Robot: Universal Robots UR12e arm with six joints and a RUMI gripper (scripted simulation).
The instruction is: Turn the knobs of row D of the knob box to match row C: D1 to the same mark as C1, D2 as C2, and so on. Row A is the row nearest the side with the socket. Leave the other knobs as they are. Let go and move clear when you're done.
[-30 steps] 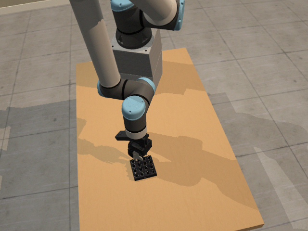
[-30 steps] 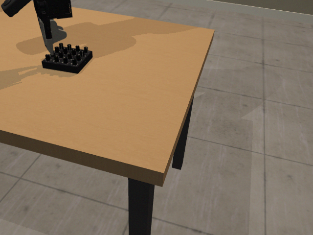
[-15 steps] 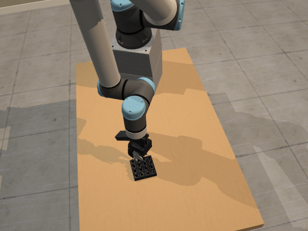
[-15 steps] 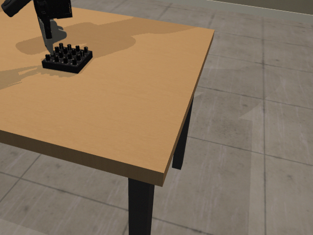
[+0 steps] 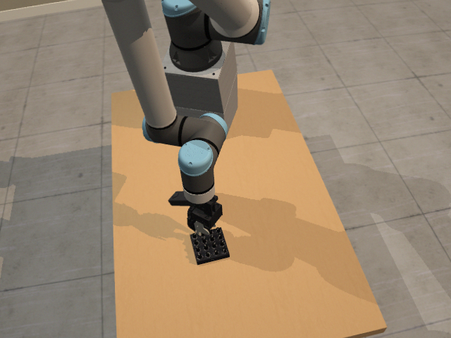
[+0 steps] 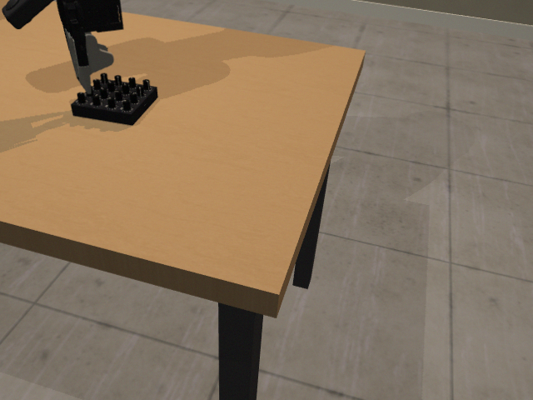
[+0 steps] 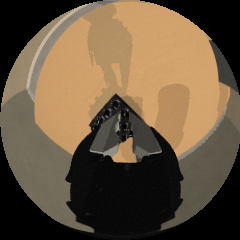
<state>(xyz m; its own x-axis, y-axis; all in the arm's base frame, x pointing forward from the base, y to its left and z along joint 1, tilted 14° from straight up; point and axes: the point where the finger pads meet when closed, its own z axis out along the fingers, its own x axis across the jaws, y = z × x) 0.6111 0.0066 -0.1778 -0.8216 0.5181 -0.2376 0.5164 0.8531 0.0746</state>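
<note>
The black knob box [image 5: 210,245] sits on the wooden table, with a grid of small black knobs on top. It also shows in the exterior view [image 6: 114,100] and, partly hidden by my fingers, in the wrist view [image 7: 113,117]. My gripper [image 5: 199,230] points straight down over the box's far edge and is shut on one knob in the edge row there. In the exterior view the fingers [image 6: 84,79] come down onto the box's left far side. I cannot read the knob marks or see the socket.
The wooden table [image 5: 232,203] carries only the box. Its right edge and front corner [image 6: 275,301] show in the exterior view, with tiled floor beyond. The robot's base block [image 5: 200,83] stands at the table's far end.
</note>
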